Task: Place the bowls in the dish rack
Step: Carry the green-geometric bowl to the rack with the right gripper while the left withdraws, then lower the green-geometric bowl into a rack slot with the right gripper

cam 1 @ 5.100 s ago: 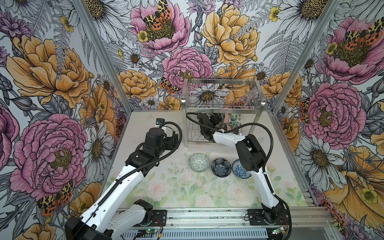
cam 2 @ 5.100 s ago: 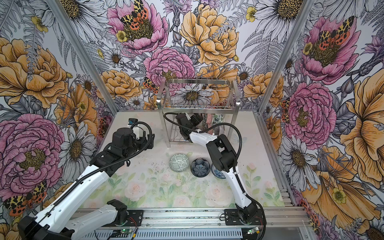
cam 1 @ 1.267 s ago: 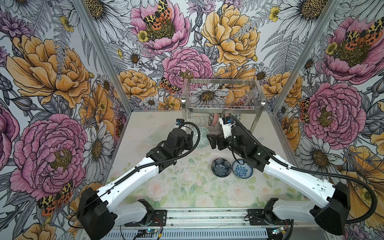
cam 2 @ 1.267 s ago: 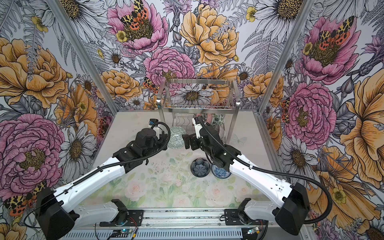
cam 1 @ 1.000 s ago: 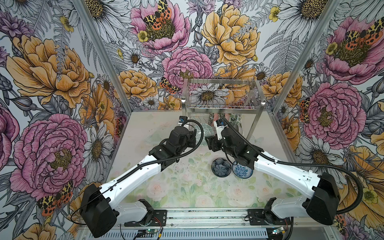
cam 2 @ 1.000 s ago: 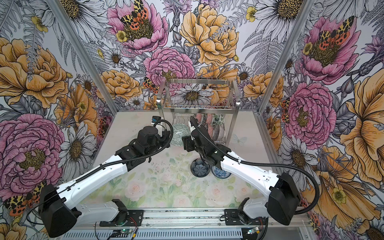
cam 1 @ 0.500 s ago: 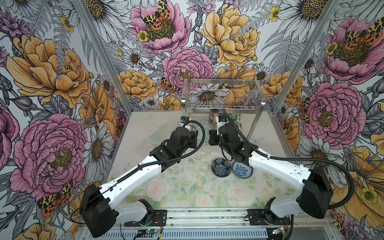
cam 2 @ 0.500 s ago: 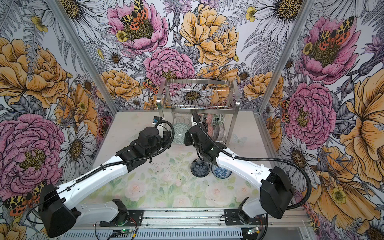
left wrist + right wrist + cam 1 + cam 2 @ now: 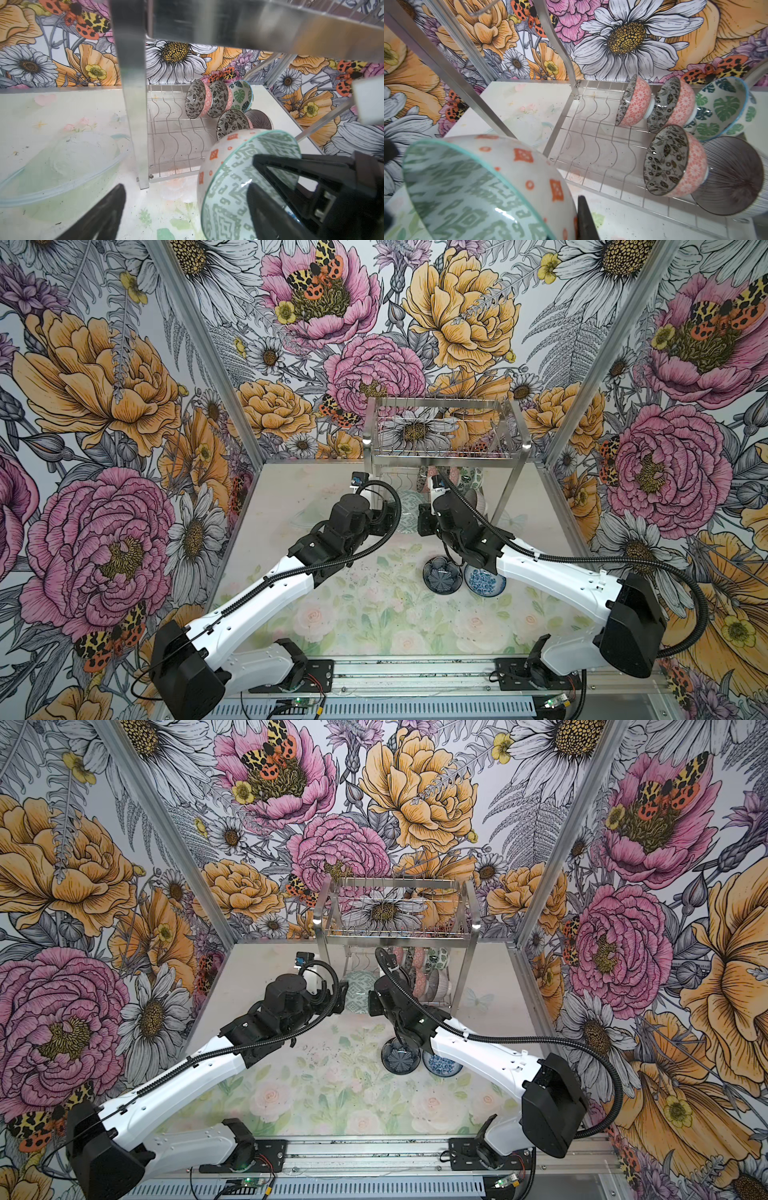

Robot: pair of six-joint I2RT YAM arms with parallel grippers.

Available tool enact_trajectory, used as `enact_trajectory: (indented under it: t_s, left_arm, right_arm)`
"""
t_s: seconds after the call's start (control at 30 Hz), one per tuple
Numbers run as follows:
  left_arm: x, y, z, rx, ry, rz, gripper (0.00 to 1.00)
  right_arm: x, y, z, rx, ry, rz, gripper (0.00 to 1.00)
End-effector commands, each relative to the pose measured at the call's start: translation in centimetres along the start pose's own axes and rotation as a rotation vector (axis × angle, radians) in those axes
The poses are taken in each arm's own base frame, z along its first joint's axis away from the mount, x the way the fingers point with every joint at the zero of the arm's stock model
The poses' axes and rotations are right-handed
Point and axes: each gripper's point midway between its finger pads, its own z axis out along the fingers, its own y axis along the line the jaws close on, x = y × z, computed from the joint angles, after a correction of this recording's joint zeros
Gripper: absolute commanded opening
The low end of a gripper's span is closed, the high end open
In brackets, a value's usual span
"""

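Note:
A bowl with a green geometric inside and orange marks outside (image 9: 409, 506) (image 9: 358, 990) (image 9: 228, 187) (image 9: 477, 187) hangs on edge in front of the dish rack (image 9: 444, 439) (image 9: 395, 915) (image 9: 172, 128) (image 9: 591, 145). My right gripper (image 9: 422, 518) (image 9: 372, 1002) (image 9: 575, 216) is shut on its rim, one finger against the outer wall. My left gripper (image 9: 390, 514) (image 9: 340, 994) (image 9: 187, 216) stands open beside it, one finger in front of the bowl's mouth. Several bowls (image 9: 220, 99) (image 9: 675, 162) stand in the rack's lower shelf. A dark bowl (image 9: 442, 574) and a blue floral bowl (image 9: 484, 580) sit on the table.
The rack's flat front leg (image 9: 133, 104) stands just left of the held bowl. A faint translucent pale-green bowl shape (image 9: 62, 166) lies on the table to the rack's left. The wavy slots on the left part of the lower shelf (image 9: 583, 133) hold nothing.
My left gripper has let go of the green geometric bowl and opened wide. My right gripper has closed on the bowl's rim beside the rack.

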Motion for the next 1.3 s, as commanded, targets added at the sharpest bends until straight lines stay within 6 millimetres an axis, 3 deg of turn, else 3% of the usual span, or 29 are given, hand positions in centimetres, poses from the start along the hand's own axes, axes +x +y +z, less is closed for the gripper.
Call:
enact_trajectory:
  t_s: [0.0, 0.03, 0.2, 0.4, 0.93, 0.97, 1.27]
  left_arm:
    - [-1.1, 2.6, -1.9, -0.068, -0.02, 0.026, 0.99]
    - [-1.1, 3.3, -2.2, -0.086, -0.018, 0.026, 0.98]
    - [-0.7, 6.2, -3.1, -0.155, 0.007, 0.027, 0.98]
    - [-0.3, 8.1, -3.2, -0.195, 0.022, 0.018, 0.99]
    - [1.0, 9.1, -1.7, -0.2, 0.05, 0.01, 0.99]
    - [1.0, 9.2, -1.7, -0.199, 0.05, 0.008, 0.99]
    - [1.5, 9.9, -1.2, -0.2, 0.059, -0.007, 0.99]
  right_arm:
    - [-2.4, -2.6, -1.1, 0.156, -0.085, -0.04, 0.0]
    - [-2.0, -2.2, -1.2, 0.179, -0.084, -0.068, 0.0]
    - [-2.0, -4.3, -0.3, 0.383, -0.09, -0.151, 0.0]
    - [-2.3, -5.8, 1.1, 0.582, -0.095, -0.264, 0.0]
    - [-1.3, -7.8, 5.7, 0.822, -0.021, -0.47, 0.0]
    - [-1.5, -9.1, 6.0, 0.853, -0.008, -0.471, 0.0]
    - [-1.0, -10.9, 8.5, 0.918, 0.04, -0.51, 0.0]
